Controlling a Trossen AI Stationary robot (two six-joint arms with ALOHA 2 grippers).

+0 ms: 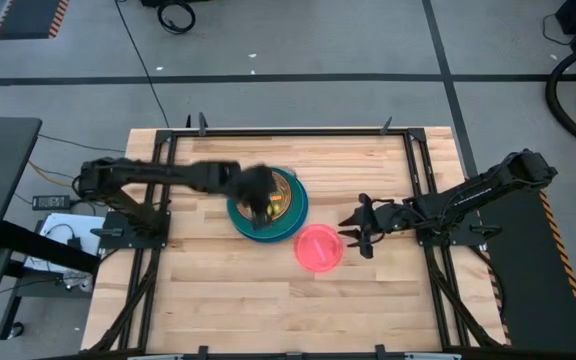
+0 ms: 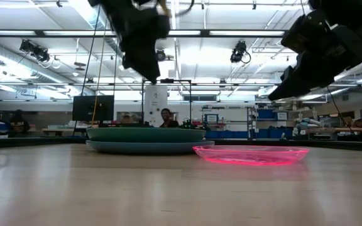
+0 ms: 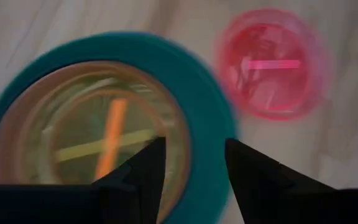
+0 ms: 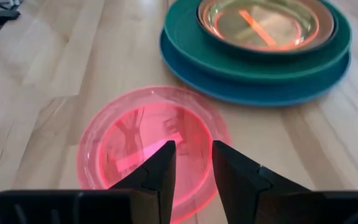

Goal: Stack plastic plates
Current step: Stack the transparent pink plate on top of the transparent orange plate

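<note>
Wooden table [image 1: 218,290] carrying a plate stack [image 4: 260,62] — blue beneath, teal above, translucent plates nested inside. Left gripper [image 1: 258,195] hovers over the stack, jaws spread. Right gripper [image 1: 356,232] — jaws slightly parted, empty — sits just beside the lone pink plate [image 1: 319,248].

Stacked plates [image 1: 268,212]: blue base, teal, smaller translucent ones nested, frame centre. Translucent pink plate [image 1: 319,247]: flat, alone, lower right beside stack.

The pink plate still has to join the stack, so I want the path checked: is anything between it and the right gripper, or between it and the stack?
Nothing visible. The right gripper hangs beside the pink plate; only bare table separates it from the stack.
</note>
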